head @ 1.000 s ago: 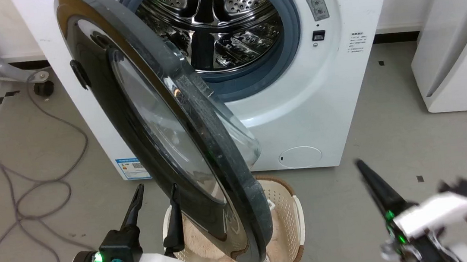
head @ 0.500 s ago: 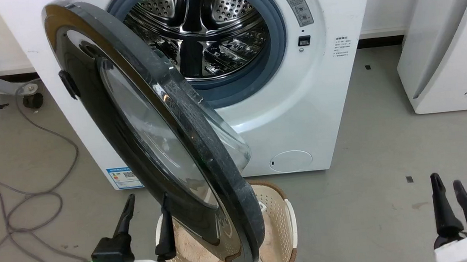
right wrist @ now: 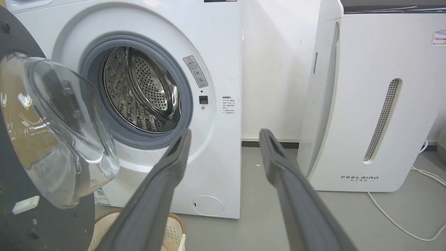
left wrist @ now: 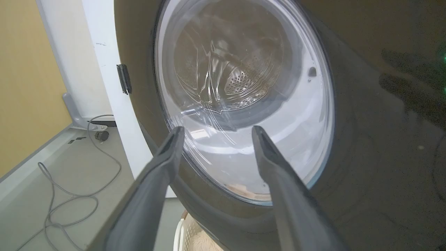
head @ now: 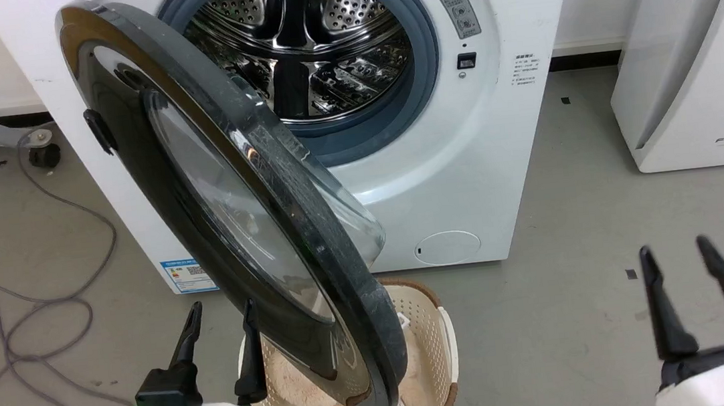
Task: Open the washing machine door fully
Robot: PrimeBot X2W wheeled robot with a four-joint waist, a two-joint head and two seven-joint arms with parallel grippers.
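Grey floor (head: 577, 261) runs from the near edge to the far wall. The washing machine (head: 466, 172) stands at the far centre, with its steel drum (head: 305, 47) and grey gasket (head: 420, 55) exposed. The washing machine door (head: 235, 216) is hinged on the left and stands swung out toward the near side, partly open, with its glass bowl facing the drum opening. Its lower rim hangs over a cream basket (head: 448, 348) set on the floor just in front of the machine.

A white appliance (head: 690, 61) stands to the right of the machine, apart from it.

The left gripper (head: 222, 305) is at the near left, beside the outer face of the door's lower part. Its fingers are spread and hold nothing. In the left wrist view they point at the glass, and contact with the door cannot be determined. The right gripper (head: 672, 245) is at the near right, well apart from the door, with its fingers spread and empty.

A grey cable (head: 43, 304) loops across the floor at the left. A round filter cap (head: 447, 248) sits low on the machine front, and a blue label sticker (head: 180, 277) lies left of the door's lower half. A black latch tab (head: 95, 131) projects from the door's left rim.
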